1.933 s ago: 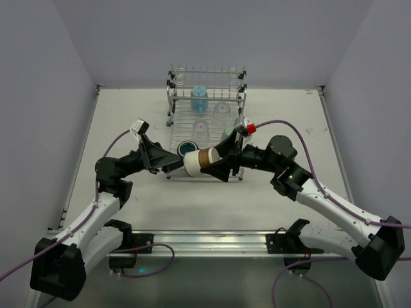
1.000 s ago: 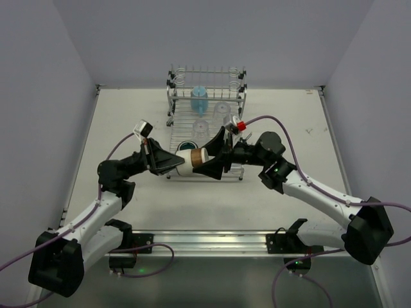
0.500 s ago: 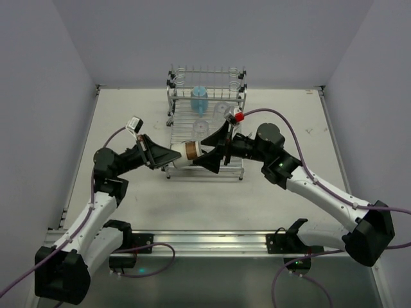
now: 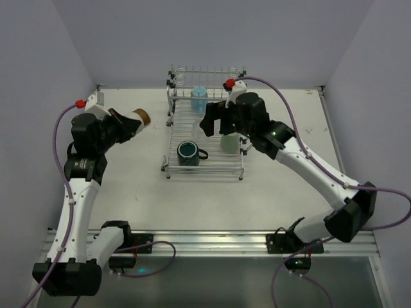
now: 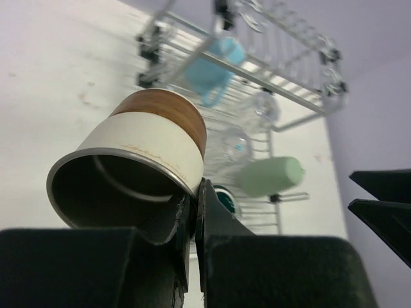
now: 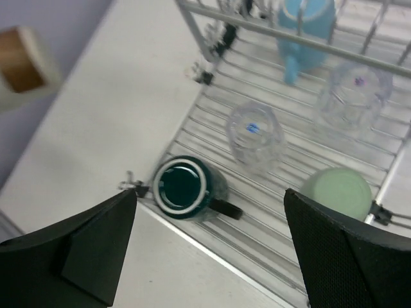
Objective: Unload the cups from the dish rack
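A white table (image 4: 128,186) carries a chrome wire dish rack (image 4: 218,164) with a slatted base and a raised back rail of upright wires. The right gripper (image 4: 216,123) hangs over the middle of the rack with its fingers spread wide and nothing between them. The left gripper (image 5: 194,205) is raised off to the left of the rack, well clear of it, fingers clenched on the rim of a beige cup with a wood-brown band (image 5: 148,141), which is tilted (mouth toward the wrist camera). On the rack base, a dark teal mug with a handle (image 6: 185,188) stands upside down at the front left, a pale green cup (image 6: 337,191) stands at the front right, a light blue cup (image 6: 307,25) sits by the back rail, and two clear tumblers (image 6: 255,135) sit between them.
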You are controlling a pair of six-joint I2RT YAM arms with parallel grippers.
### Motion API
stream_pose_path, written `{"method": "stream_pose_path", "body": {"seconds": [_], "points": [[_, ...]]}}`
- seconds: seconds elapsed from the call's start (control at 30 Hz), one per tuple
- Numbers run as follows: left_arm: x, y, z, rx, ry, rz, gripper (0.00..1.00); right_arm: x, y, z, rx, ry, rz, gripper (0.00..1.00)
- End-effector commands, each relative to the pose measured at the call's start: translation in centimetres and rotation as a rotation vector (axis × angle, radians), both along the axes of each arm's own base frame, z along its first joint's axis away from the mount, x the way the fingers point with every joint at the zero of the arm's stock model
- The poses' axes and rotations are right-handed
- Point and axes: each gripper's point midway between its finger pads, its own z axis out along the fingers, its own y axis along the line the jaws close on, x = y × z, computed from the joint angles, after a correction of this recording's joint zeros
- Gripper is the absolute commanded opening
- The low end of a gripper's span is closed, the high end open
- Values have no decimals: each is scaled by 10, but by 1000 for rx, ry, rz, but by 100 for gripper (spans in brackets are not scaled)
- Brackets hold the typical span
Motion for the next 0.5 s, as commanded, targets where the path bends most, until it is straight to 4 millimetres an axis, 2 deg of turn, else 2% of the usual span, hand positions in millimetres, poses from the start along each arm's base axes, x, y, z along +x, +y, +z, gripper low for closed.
{"method": "stream_pose_path", "body": {"seconds": [0.0, 0.03, 0.07, 0.1, 0.17, 0.37, 0.47], "points": [[5, 67, -50, 314, 208, 250, 0, 25, -34, -62, -292, 154, -200, 99], [6, 73, -60, 349, 245, 261, 0, 26, -38, -73, -341, 192, -210, 99], [9, 85, -79, 395, 318, 304, 0, 30, -38, -77, -364, 209, -222, 99], [9, 91, -89, 422, 350, 325, 0, 41, -33, -83, -389, 223, -235, 99], [11, 104, -105, 471, 398, 375, 0, 46, -40, -94, -450, 252, -262, 99], [10, 133, -131, 586, 511, 483, 0, 60, -46, -110, -505, 285, -283, 99], [10, 138, -144, 616, 563, 493, 0, 62, -55, -113, -547, 283, -311, 99]]}}
